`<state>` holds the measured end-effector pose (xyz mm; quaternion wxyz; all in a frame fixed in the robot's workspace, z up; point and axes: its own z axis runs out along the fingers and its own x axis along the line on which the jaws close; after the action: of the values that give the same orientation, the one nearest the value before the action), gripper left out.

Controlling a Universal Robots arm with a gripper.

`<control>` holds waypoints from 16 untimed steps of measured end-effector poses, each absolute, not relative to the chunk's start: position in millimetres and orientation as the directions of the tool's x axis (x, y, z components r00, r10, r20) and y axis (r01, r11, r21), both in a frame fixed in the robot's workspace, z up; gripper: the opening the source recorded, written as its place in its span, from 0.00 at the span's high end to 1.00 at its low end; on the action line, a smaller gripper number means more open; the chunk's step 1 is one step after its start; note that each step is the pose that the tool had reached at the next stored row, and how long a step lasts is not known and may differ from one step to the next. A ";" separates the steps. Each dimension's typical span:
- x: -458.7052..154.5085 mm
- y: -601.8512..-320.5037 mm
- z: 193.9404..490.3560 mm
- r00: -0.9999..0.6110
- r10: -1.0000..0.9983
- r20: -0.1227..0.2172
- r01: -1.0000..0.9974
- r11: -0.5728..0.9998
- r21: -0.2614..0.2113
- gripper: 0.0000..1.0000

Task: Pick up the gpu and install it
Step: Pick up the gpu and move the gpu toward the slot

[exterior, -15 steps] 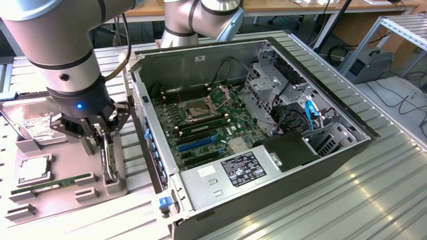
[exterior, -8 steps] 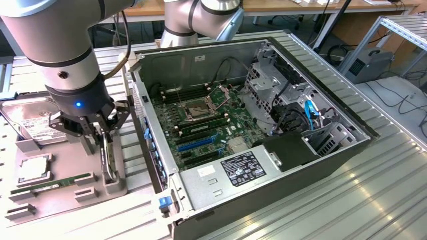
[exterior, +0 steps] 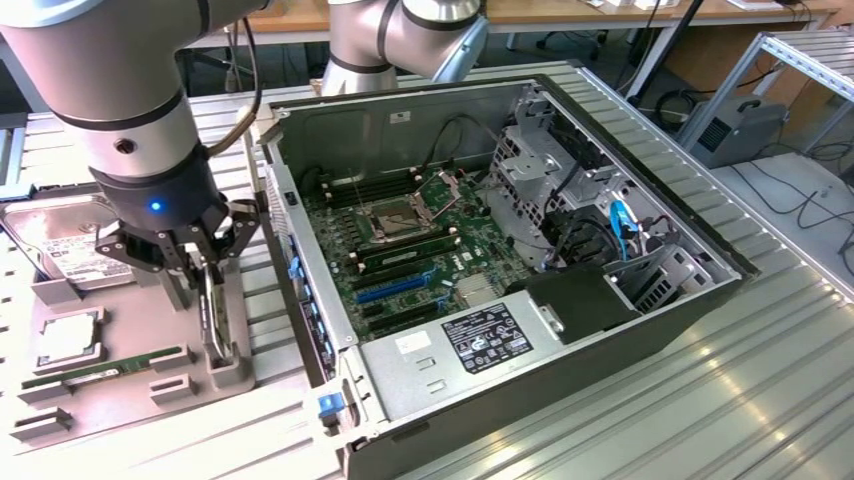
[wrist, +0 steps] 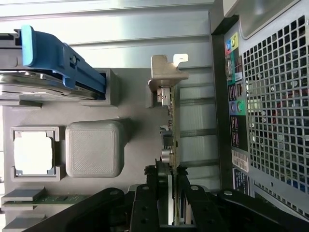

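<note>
Hard to see:
- The gpu (exterior: 214, 335) stands on edge, so both views give only a thin strip and its flat faces can't be read.
- In the wrist view the finger bodies cover the near end of the gpu (wrist: 172, 121). The silver bracket (wrist: 166, 72) at the far end is clear.
- The bottom edge of the gpu sits down between the grey blocks of the tray (exterior: 134, 400), so how deep it sits can't be told.
- The hard drive (exterior: 60, 250) is cut off by the exterior view's left edge. In the wrist view a blue part (wrist: 63, 60) overlaps it (wrist: 29, 87), and I can't tell what that part is.
- The arm (exterior: 120, 110) runs out of the top of the frame.
- The slots on the board inside the computer case (exterior: 641, 330) are too cluttered to count.

Gpu and gripper:
- The gripper (exterior: 200, 295) hangs straight down over the tray, on the exterior view's left of the case.
- In the wrist view the gripper (wrist: 170, 176) has one finger on each side of the gpu, with the pads (wrist: 161, 174) against it. It is clenched on the gpu's top edge.
- The gpu is upright in its tray holder, on the tray side nearest the case, just beside the case wall (wrist: 275, 96) but not touching it.

Counts:
- One arm, one gripper, two fingers.
- One gpu.
- One tray (wrist: 130, 106). It also carries one hard drive, one processor chip (exterior: 67, 340) (wrist: 33, 152), one green memory stick (exterior: 107, 372) (wrist: 48, 198) and one plain grey block (wrist: 94, 147).
- One open case on the metal table (exterior: 667, 420).
</note>
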<state>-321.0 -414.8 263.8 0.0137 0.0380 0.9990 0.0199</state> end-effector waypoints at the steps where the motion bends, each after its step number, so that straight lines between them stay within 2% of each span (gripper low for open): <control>1: -321.0 -414.8 264.4 -0.997 0.076 -0.026 0.075 0.996 0.041 0.73; 16: -321.0 -414.8 271.6 -0.997 0.076 -0.026 0.075 0.996 0.041 0.73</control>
<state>-321.0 -414.8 271.6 0.0136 0.0380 0.9990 0.0199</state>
